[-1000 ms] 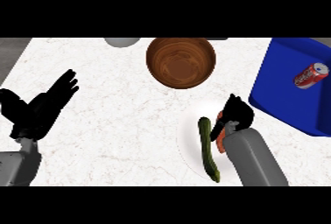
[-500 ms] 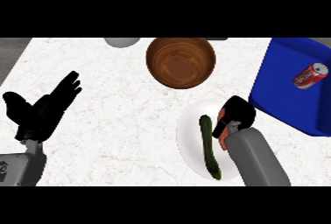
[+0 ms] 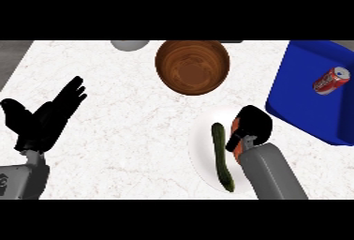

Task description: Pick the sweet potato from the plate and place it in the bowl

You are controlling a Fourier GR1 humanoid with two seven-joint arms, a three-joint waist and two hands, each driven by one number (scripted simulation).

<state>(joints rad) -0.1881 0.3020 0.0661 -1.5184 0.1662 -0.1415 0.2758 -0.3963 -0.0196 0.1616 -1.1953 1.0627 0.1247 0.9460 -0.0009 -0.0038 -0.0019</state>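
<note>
So from my seat, the right robot hand [image 3: 252, 123] is down on the white plate [image 3: 202, 145], sitting on top of the sweet potato [image 3: 237, 140]. I can only see bits of orange peeking out along the hand's left edge and under the wrist, so the sweet potato is on the plate, mostly hidden. The fingers look curled over it, but honestly I can't tell from this angle whether they've actually closed round it or are just resting on top.

Right next to it on the same plate there's a long green cucumber [image 3: 222, 158], lying lengthwise, just to the left of the hand and running down toward the near edge of the plate.

The wooden bowl [image 3: 192, 66] is further up the counter [image 3: 131, 122], beyond the plate and a bit left of the hand, well apart from the plate rim.

My left robot hand [image 3: 45, 119] is over at the left side, fingers spread and pointing up and away, not touching anything.

Off to the right there's a blue tray [image 3: 304, 108] with a red soda can [image 3: 330, 80] lying on its side in it. A grey round thing [image 3: 130, 45] pokes in at the top edge, cut off.
</note>
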